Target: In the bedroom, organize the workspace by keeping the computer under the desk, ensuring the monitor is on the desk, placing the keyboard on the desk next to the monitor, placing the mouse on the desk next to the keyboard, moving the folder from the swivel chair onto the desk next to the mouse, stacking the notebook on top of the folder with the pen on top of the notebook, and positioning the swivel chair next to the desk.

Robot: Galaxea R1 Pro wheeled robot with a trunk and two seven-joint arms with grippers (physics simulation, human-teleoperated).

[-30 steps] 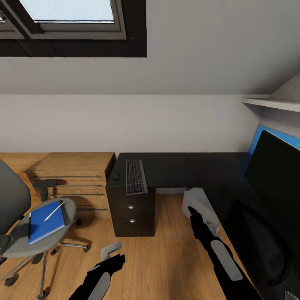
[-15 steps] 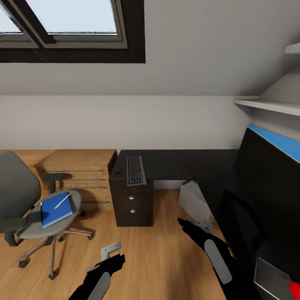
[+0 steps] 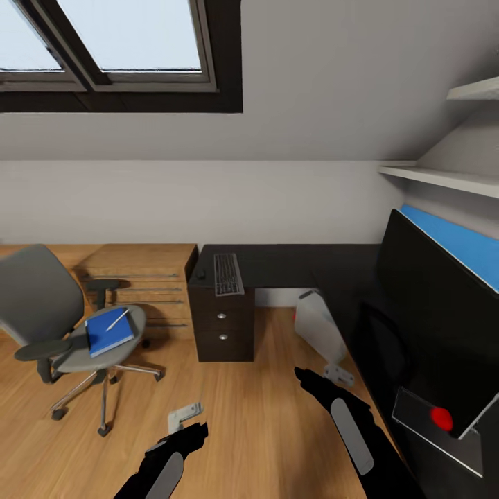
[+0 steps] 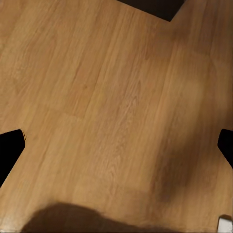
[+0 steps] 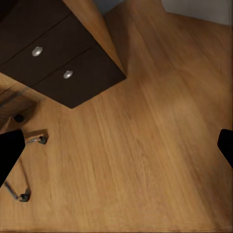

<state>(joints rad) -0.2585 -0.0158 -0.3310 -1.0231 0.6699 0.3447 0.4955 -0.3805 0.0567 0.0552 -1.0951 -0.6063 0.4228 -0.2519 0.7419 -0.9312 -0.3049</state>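
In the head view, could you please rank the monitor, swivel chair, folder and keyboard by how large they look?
1. monitor, though it is nearest the camera, which inflates it
2. swivel chair
3. folder and keyboard: they look alike in area, and the keyboard lies farther away, so I won't rank them
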